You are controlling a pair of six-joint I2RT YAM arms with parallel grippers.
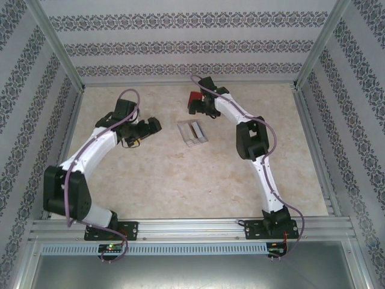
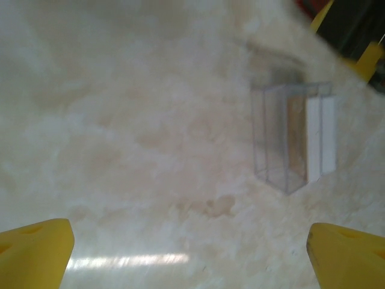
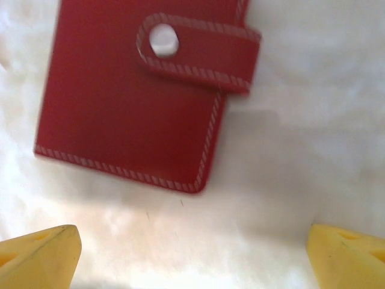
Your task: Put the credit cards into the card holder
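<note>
Nearest, on our side of the tray (image 1: 194,132): both arm bases bolted to the aluminium rail (image 1: 192,226), then bare marbled beige desk (image 1: 180,180), glossy, glare streak in the left wrist view. Left of the tray: left gripper (image 1: 150,127) (image 2: 192,250), jaws spread wide, nothing in them, aimed at the tray, which looks like staging for a card pick. The tray is clear grey plastic and flat on the desk. The cards (image 2: 310,138) sit inside it, packed against one side: one pale, one tan visible, total count can't tell. None in the holder yet. Just beyond the tray: right gripper (image 1: 195,107) (image 3: 192,253), also released and empty, poised over the card holder (image 1: 194,98) (image 3: 132,96). Contact with it: can't tell. The holder is red with stitched edges, lying flat and closed beyond the tray, snap tab (image 3: 198,51) folded over the front. My read: the right arm is there to pin or open it, since the tab has to come undone before any card goes in. Farthest: patterned wallpaper walls (image 1: 180,42) on three sides, metal frame posts (image 1: 60,48) at the corners.
</note>
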